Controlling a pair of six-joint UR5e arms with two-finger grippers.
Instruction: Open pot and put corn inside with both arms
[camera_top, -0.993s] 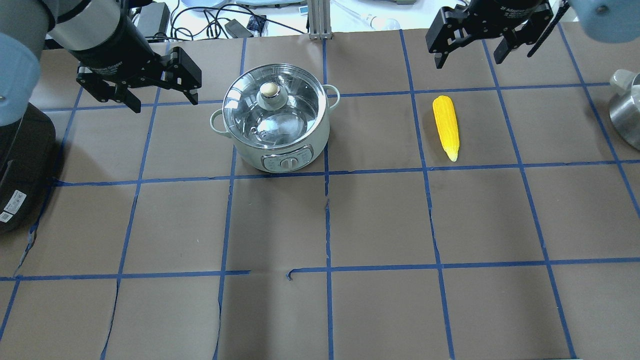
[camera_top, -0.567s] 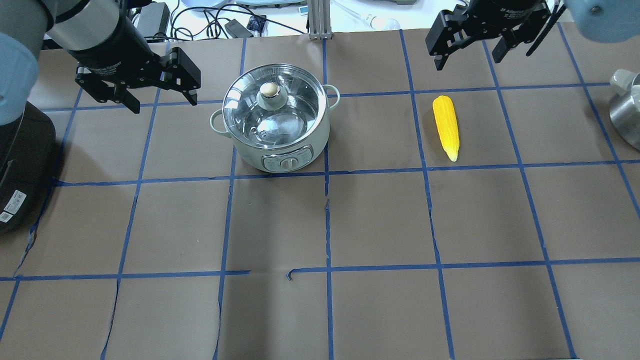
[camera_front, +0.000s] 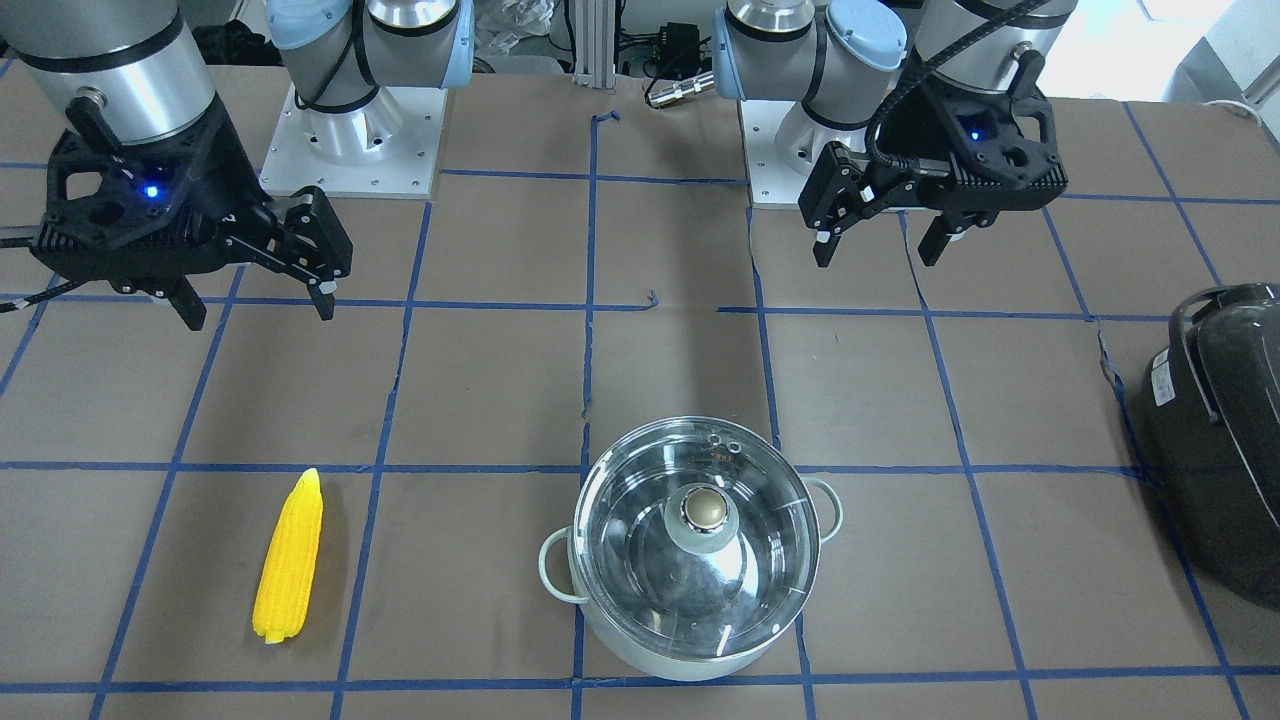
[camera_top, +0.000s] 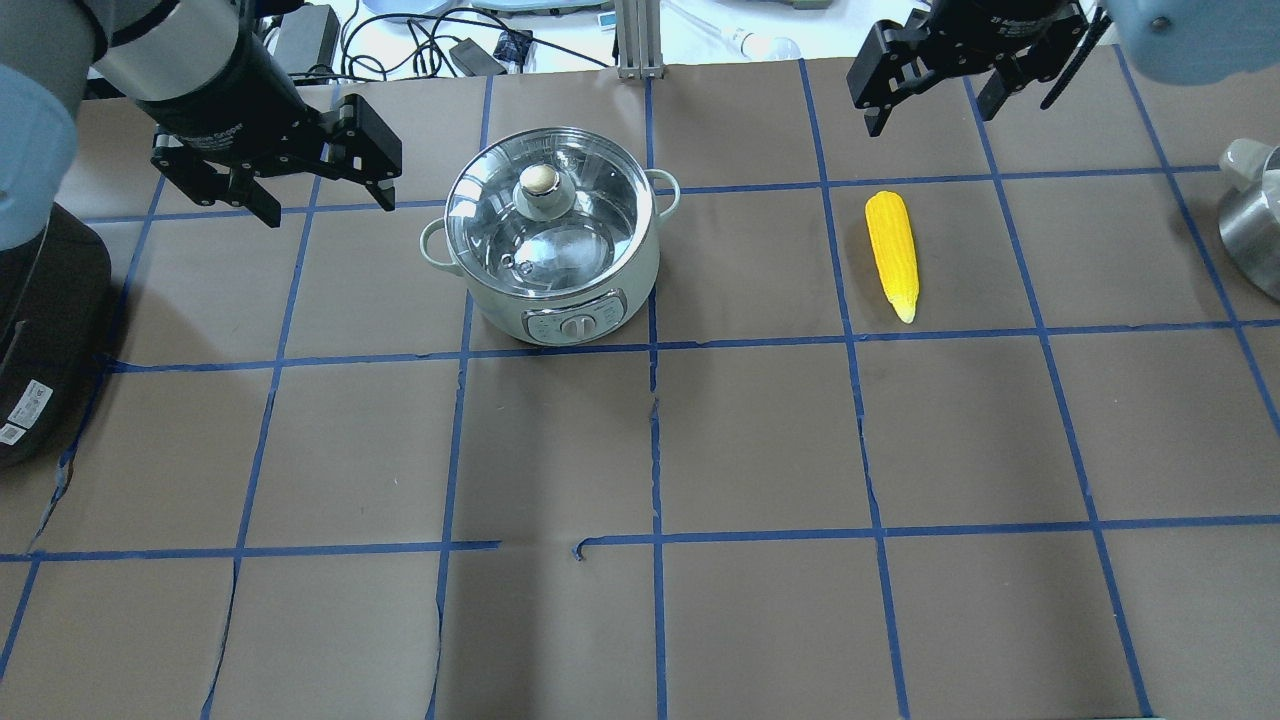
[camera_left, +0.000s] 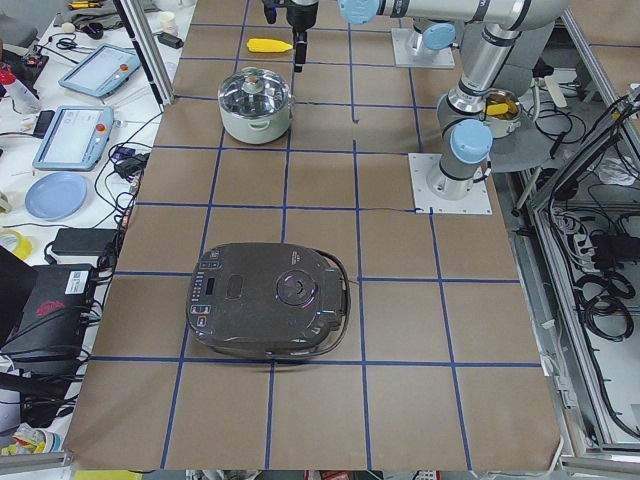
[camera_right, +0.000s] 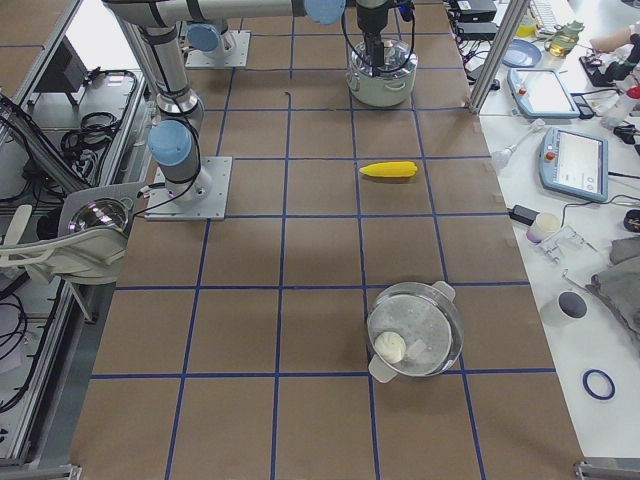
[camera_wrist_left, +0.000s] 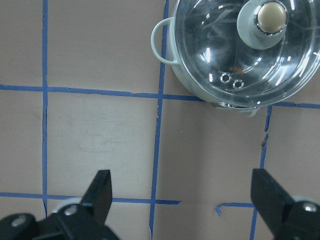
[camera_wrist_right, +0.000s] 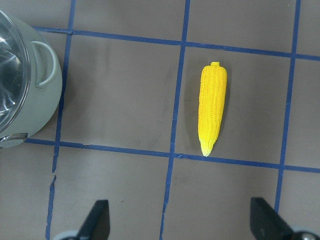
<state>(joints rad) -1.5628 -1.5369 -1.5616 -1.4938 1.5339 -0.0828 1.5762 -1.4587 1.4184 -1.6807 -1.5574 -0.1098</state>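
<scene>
- Black left gripper (camera_top: 326, 203) hangs above the table, left of the pot (camera_top: 560, 290), jaws spread wide and holding nothing.
- Pot is closed: glass lid (camera_top: 590, 225) seated, brass knob (camera_top: 540, 180) upright at its centre. Only bare steel shows through the glass.
- Step in hand, as I judge it, is the right gripper reaching for the corn. To take the lid off, the left gripper should move right until it is centred over the knob, then descend with a jaw on either side. It should close squarely and lift straight up, so the lid clears the rim without dragging the pot.
- Knob is small and rounded, so an off-centre pinch could slip. The lid wants a gentle set-down well left of the pot.
- Corn (camera_top: 892, 255) lies flat, well right of the pot, its point toward the robot.
- Right gripper (camera_top: 932, 118) hovers high, right of the pot and near the corn, jaws wide and empty. A pinch across the cob's thick middle looks safest.
- Brown paper (camera_top: 760, 440) covers the table, marked with a grid of blue tape (camera_top: 657, 450) and torn in places.
- Black appliance (camera_top: 40, 330) sits far left of the pot and a spare pot (camera_top: 1250, 230) far right. Beyond the pot are cables (camera_top: 400, 45), a metal post (camera_top: 632, 40) and a white bench (camera_right: 600, 345) with pendants (camera_right: 575, 160).
</scene>
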